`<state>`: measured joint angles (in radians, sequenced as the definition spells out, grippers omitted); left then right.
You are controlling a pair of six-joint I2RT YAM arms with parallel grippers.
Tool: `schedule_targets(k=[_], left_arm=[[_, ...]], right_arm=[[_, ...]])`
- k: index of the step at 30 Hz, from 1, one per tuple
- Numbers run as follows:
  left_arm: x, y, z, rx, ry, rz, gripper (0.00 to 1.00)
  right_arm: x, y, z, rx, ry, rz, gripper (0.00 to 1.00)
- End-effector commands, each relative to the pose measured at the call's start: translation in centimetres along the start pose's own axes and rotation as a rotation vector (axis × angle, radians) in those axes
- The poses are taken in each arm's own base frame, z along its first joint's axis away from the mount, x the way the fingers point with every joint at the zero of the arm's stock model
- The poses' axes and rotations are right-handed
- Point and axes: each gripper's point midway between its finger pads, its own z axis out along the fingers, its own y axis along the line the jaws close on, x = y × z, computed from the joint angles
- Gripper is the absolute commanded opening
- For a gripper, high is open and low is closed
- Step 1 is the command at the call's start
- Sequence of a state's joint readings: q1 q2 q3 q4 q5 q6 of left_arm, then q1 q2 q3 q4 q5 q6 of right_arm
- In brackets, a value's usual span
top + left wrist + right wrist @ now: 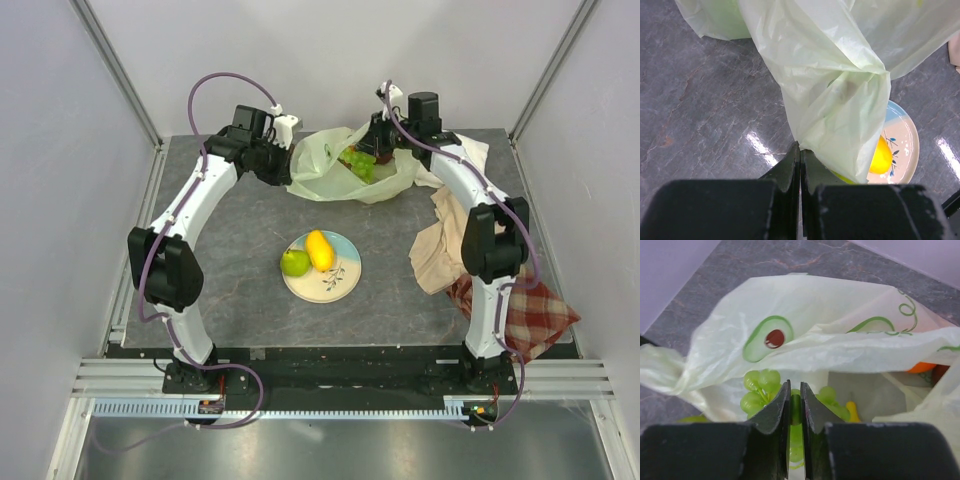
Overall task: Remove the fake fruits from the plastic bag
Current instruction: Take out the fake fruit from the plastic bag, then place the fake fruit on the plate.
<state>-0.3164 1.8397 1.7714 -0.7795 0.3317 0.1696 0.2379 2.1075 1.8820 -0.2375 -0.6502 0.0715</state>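
The pale-green plastic bag [330,165] lies at the back of the table. My left gripper [287,165] is shut on the bag's edge [840,120] and holds it up. My right gripper [372,150] is at the bag's mouth, shut on the green grapes [760,390], whose stem sits between the fingers [777,407]. The grapes show at the opening [360,164]. Inside the bag I see a yellow banana tip [852,411] and an orange fruit [922,367]. A green apple [295,263] and a yellow mango [319,250] lie on a plate [340,280].
A beige cloth [435,250] and a red plaid cloth [525,315] lie on the right beside my right arm. A white cloth [475,155] lies behind the bag at the right. Grey walls close in the table.
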Motion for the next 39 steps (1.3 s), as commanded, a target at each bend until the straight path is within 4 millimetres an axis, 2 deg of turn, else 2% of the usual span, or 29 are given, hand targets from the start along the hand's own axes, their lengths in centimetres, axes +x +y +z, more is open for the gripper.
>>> schedule_targets(k=[1,2,4,5,7,9,10,11,12,13,15,16,21,24,29,30,31,32,33,34,39], left_arm=[[-2.2,0.6,-0.3,-0.042,-0.058,0.018,0.02],[-2.4,0.7,-0.5,-0.047,-0.063,0.021,0.02],[-2.5,0.7,-0.5,-0.048,-0.067,0.026,0.02],[-2.7,0.7,-0.5,-0.05,-0.07,0.028,0.01],[-3.0,0.7,-0.6,-0.048,-0.077,0.026,0.02],[-3.6,0.4,-0.9,-0.037,-0.092,0.027,0.01],[-3.8,0.4,-1.0,-0.036,-0.1,0.026,0.02],[-4.2,0.3,-1.3,-0.037,-0.11,0.017,0.02],[-4.5,0.3,-1.4,-0.038,-0.119,0.017,0.02],[-4.9,0.2,-1.7,-0.038,-0.129,0.017,0.02],[-5.5,-0.3,-2.3,-0.022,-0.149,0.02,0.02],[-5.7,-0.5,-2.6,-0.015,-0.156,0.021,0.01],[-6.8,-2.0,-4.9,0.017,-0.209,0.019,0.02],[-7.1,-2.3,-6.0,0.016,-0.228,0.031,0.02],[-6.6,-2.3,-6.7,-0.002,-0.226,0.038,0.02],[-6.3,-2.4,-6.7,0.0,-0.222,0.038,0.02],[-6.2,-2.6,-7.0,0.002,-0.225,0.041,0.02],[-6.1,-2.6,-7.1,0.002,-0.225,0.042,0.02],[-5.7,-2.6,-6.9,0.003,-0.215,0.039,0.02],[-5.7,-2.7,-7.0,0.004,-0.215,0.041,0.02],[-4.9,-2.6,-6.7,-0.002,-0.195,0.042,0.02]], right_arm=[[-6.9,6.2,-5.4,-0.115,-0.146,-0.089,0.03],[-7.8,7.4,-6.6,-0.131,-0.164,-0.102,0.03],[-7.6,8.8,-7.6,-0.173,-0.159,-0.095,0.03],[-8.3,9.9,-8.6,-0.181,-0.176,-0.106,0.03],[-8.0,10.8,-9.3,-0.203,-0.17,-0.086,0.03],[-8.6,11.8,-10.7,-0.192,-0.187,-0.085,0.02],[-8.0,11.9,-10.9,-0.19,-0.179,-0.071,0.02],[-8.2,12.9,-11.9,-0.2,-0.186,-0.084,0.02],[-7.2,13.5,-11.9,-0.208,-0.167,-0.089,0.02],[-7.1,14.5,-12.8,-0.213,-0.171,-0.153,0.02],[-4.6,15.9,-12.9,-0.235,-0.105,-0.186,0.02],[-3.6,16.7,-13.6,-0.233,-0.073,-0.2,0.02],[1.7,19.6,-13.8,-0.258,0.059,-0.336,0.01],[3.7,20.7,-13.8,-0.283,0.119,-0.349,0.0],[6.2,19.7,-12.2,-0.231,0.205,-0.147,0.0],[7.5,19.7,-11.8,-0.228,0.236,-0.049,0.0],[7.5,19.8,-11.3,-0.231,0.221,-0.017,0.0],[8.9,19.5,-11.1,-0.225,0.244,0.032,0.0],[9.4,19.6,-10.8,-0.217,0.253,0.102,0.0],[9.5,19.4,-10.5,-0.214,0.244,0.118,0.0],[12.7,17.9,-9.0,-0.152,0.311,0.275,0.0]])
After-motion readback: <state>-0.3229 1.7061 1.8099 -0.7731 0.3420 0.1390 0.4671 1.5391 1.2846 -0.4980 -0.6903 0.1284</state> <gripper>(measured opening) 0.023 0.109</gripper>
